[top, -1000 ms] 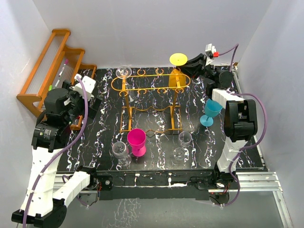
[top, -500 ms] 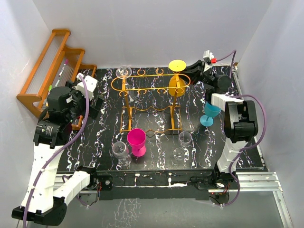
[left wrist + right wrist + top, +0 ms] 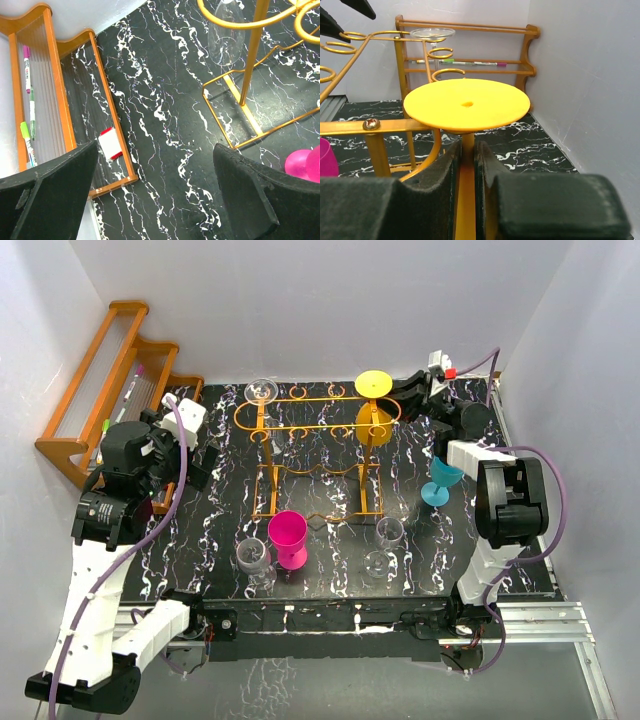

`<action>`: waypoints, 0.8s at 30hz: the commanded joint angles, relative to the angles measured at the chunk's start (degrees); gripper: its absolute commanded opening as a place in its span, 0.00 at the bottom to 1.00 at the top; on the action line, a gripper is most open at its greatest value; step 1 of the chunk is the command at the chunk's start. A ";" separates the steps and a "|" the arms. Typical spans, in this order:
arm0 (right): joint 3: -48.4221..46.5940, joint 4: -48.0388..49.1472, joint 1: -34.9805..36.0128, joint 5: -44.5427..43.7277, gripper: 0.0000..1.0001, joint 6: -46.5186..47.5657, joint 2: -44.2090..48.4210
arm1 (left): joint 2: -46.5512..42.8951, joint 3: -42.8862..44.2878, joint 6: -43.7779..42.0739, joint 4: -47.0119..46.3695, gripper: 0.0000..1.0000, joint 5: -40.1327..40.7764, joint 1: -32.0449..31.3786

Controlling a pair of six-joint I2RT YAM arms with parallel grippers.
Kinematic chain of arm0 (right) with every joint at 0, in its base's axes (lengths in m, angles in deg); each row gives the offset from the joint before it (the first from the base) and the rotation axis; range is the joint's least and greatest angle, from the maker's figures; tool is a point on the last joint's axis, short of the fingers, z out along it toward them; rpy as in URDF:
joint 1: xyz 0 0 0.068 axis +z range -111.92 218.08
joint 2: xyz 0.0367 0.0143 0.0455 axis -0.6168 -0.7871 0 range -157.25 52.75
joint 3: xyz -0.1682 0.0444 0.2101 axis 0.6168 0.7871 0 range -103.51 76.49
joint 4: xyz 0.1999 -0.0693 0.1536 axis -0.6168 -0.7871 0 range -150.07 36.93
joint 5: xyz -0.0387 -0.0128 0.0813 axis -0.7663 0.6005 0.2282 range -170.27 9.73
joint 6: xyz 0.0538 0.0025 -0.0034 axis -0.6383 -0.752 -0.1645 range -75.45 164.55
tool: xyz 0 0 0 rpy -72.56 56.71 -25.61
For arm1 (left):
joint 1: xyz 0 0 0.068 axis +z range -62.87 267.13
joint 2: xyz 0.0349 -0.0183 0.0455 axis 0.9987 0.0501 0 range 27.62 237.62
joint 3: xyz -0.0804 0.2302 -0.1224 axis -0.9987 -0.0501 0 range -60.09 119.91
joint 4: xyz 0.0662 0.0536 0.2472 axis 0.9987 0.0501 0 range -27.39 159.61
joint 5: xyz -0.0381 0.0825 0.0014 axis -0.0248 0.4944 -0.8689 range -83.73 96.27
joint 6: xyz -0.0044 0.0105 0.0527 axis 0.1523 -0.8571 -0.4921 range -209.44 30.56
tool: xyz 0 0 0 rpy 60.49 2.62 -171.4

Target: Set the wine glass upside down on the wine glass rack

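A yellow wine glass (image 3: 372,423) hangs upside down at the right end of the orange-gold wine glass rack (image 3: 300,400), its round base (image 3: 466,103) on top. My right gripper (image 3: 466,150) is shut on its stem just under the base, reaching in from the right (image 3: 403,392). The stem stands close beside a curved rack wire (image 3: 427,155); I cannot tell whether it sits inside a ring slot. My left gripper (image 3: 155,170) is open and holds nothing, above the table near the rack's left side (image 3: 192,447).
A clear glass (image 3: 262,391) hangs upside down at the rack's far left. A pink glass (image 3: 288,537), a teal glass (image 3: 441,478) and clear glasses (image 3: 252,558) (image 3: 385,545) stand on the black marbled table (image 3: 210,530). A brown wooden rack (image 3: 105,390) holding pens lies far left.
My right gripper has carried the yellow glass a little lower and nearer, onto the rack's right end. The left arm shifted slightly and stayed open.
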 commanded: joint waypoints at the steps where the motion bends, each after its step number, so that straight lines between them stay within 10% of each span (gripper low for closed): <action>1: 0.83 19.67 0.52 0.17 0.08 0.51 2.64 | -0.40 -0.13 1.12 0.10 0.97 -0.99 0.30; 9: 4.46 19.73 0.70 0.55 0.09 1.63 4.46 | -0.40 0.02 1.35 0.18 0.97 -0.99 0.29; 14: 6.53 19.53 0.44 0.28 0.51 2.36 7.01 | -0.73 0.12 1.80 0.43 0.97 -1.23 0.34; 21: 8.83 19.44 -1.03 -0.20 0.53 3.01 8.30 | -2.02 -0.11 1.98 0.60 0.97 -1.32 0.33; 23: 9.18 19.42 -1.64 -0.47 0.96 3.22 8.67 | -2.39 -0.22 2.02 0.75 0.97 -1.42 0.35; 24: 9.38 19.40 -2.50 -0.49 0.98 3.25 8.90 | -2.55 -0.22 1.96 0.92 0.97 -1.45 0.34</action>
